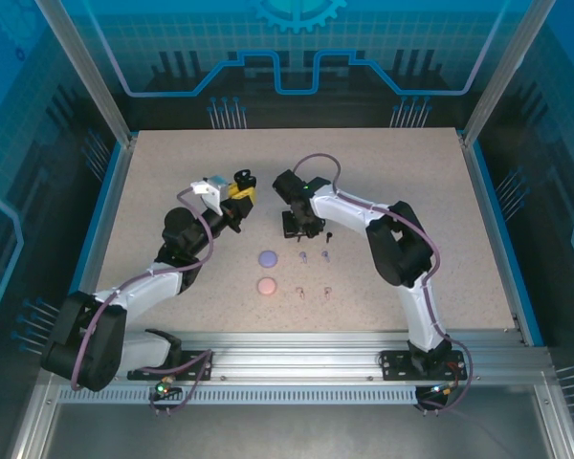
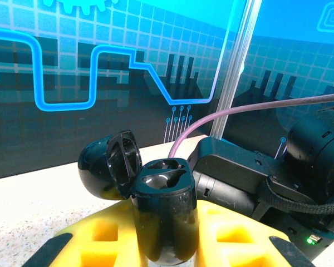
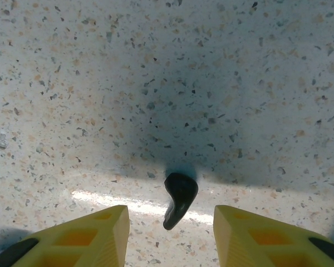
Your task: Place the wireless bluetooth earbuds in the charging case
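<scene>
Speckled counter (image 1: 392, 182) inside a blue-lit enclosure, two arms reaching toward the middle. Left end effector (image 2: 164, 236) is pinching the black charging case (image 2: 164, 200) upright between its yellow fingers. The lid is flipped open to one side, and both sockets face up and look empty. Right end effector (image 3: 168, 217) points down at the counter with its fingers spread. One black earbud (image 3: 179, 194) lies flat right between the tips, not touching either as far as I can tell. My guess on handling: the bud is featherweight, hard glossy plastic, so it's slippery and likely to squirt out. I'd pinch across the fat rounded head, not the skinny stem, and go gentle.
</scene>
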`<move>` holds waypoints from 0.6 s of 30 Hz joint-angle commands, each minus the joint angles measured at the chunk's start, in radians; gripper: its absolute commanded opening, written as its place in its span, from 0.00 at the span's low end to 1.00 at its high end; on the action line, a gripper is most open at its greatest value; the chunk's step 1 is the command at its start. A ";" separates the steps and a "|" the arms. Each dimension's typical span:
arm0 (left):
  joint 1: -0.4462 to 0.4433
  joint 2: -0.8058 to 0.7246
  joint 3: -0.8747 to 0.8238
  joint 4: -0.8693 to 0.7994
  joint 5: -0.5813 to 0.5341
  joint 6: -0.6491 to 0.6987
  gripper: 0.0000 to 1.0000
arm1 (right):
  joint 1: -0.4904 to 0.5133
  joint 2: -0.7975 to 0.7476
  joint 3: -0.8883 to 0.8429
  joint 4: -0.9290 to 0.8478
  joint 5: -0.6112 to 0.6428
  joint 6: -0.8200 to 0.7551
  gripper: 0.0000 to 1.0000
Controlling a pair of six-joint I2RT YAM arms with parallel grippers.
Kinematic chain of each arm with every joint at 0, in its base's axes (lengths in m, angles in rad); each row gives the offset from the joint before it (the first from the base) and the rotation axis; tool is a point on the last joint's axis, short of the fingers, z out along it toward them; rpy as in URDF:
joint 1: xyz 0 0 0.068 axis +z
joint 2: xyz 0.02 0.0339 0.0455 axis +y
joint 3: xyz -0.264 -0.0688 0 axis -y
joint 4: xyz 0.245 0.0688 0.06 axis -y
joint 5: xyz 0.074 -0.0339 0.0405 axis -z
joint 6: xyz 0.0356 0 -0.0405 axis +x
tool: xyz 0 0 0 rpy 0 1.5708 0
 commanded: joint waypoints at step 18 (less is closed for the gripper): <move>-0.012 0.058 -0.012 0.111 -0.010 0.003 0.00 | 0.027 0.106 0.095 -0.065 0.031 0.050 0.36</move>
